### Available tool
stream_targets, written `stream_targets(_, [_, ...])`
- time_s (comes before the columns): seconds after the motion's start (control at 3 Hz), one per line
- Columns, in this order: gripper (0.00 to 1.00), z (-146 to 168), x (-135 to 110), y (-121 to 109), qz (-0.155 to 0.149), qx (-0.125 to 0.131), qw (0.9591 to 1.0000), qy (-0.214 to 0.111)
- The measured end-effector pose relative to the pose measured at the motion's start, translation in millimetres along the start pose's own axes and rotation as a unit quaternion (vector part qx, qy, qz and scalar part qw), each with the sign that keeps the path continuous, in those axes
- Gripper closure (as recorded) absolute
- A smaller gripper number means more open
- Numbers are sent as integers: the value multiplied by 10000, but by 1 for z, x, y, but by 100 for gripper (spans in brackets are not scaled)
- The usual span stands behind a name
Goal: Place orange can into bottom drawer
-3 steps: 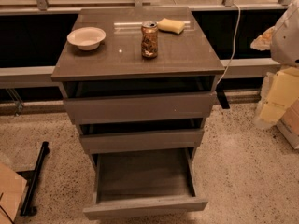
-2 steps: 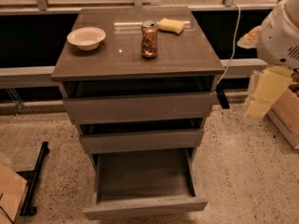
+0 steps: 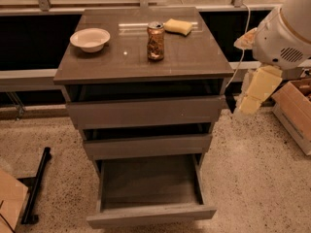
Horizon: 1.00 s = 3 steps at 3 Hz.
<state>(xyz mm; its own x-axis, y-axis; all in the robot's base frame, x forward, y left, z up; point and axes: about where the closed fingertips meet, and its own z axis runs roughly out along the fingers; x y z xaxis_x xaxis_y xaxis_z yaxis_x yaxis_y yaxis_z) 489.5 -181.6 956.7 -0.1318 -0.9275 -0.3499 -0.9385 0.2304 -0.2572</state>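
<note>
Gripper point(image 3: 252, 93) hangs at the picture's right side, beside the cabinet point(image 3: 194, 57) and higher than its top, under the arm's bulky white joint. It is open; it is well apart from the can and has no hold of it.

The cabinet fills the middle of the view, with all three drawers pulled out in steps. The bottom drawer point(image 3: 150, 212) is drawn out furthest, its dark interior bare and open to the camera. On the cabinet's top stand a white bowl point(image 3: 90, 38) at the left, the orange can point(image 3: 155, 41) upright near the middle, and a yellow sponge point(image 3: 178, 26) just behind and to the right of the can.

By my reading the task is at its opening step — the reach for the can. Next the gripper must come across to the can, clear of the sponge — then close about its body.
</note>
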Motion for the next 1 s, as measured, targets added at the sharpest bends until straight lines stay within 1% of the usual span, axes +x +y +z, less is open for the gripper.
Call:
stream_targets(0.33, [0, 13, -3, 1, 314, -32, 9994, -143])
stream_targets(0.67, [0, 39, -26, -11, 634, -25, 9956, -687])
stream_targets(1.0, [0, 66, -64, -44, 850, 173, 9876, -1311])
